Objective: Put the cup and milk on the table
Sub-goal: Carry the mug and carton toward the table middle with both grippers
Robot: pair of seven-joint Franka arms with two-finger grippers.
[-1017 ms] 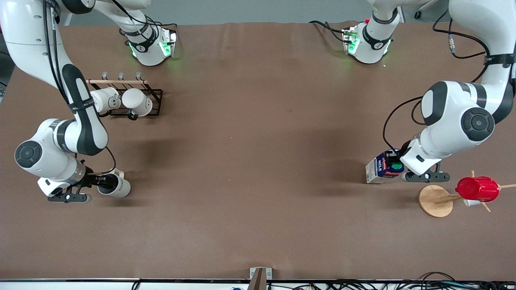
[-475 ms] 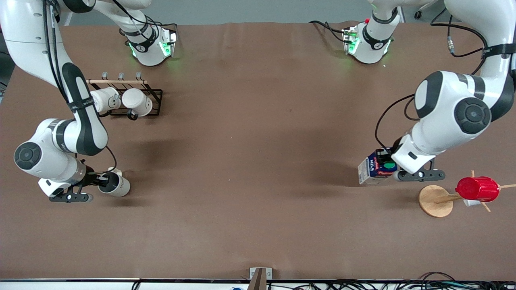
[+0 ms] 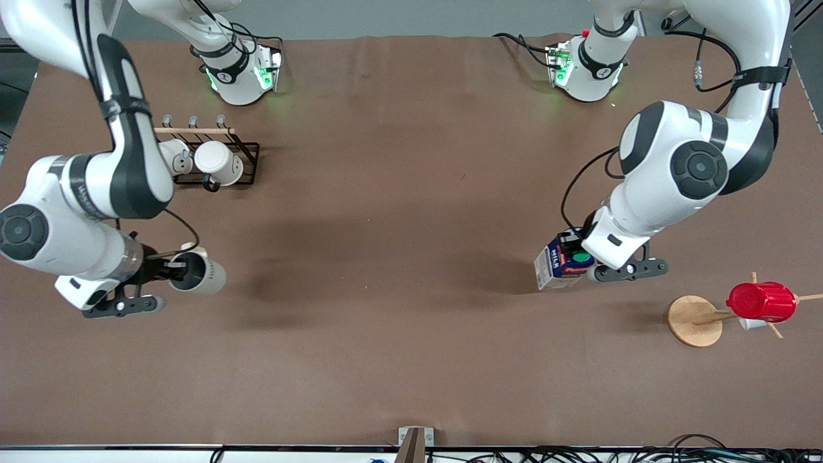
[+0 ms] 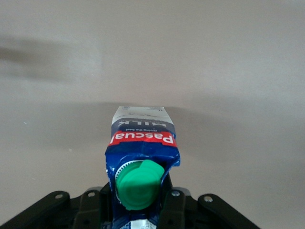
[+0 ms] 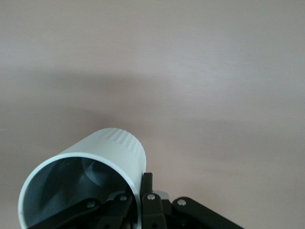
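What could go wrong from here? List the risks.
1. The cup hangs tilted from the right claw, pinched only at its rim; it could slip or land on its side.
2. The left claw grips the milk near its green cap with the carton leaning, so it may topple when released.
3. The wooden stand with the red cup sits close by; a swing could knock it.

The small off-white ceramic mug (image 3: 200,275) is hanging over the right arm's end of the large brown table (image 3: 398,334); the dark-blue milk carton (image 3: 560,263) is hanging over the left arm's end.
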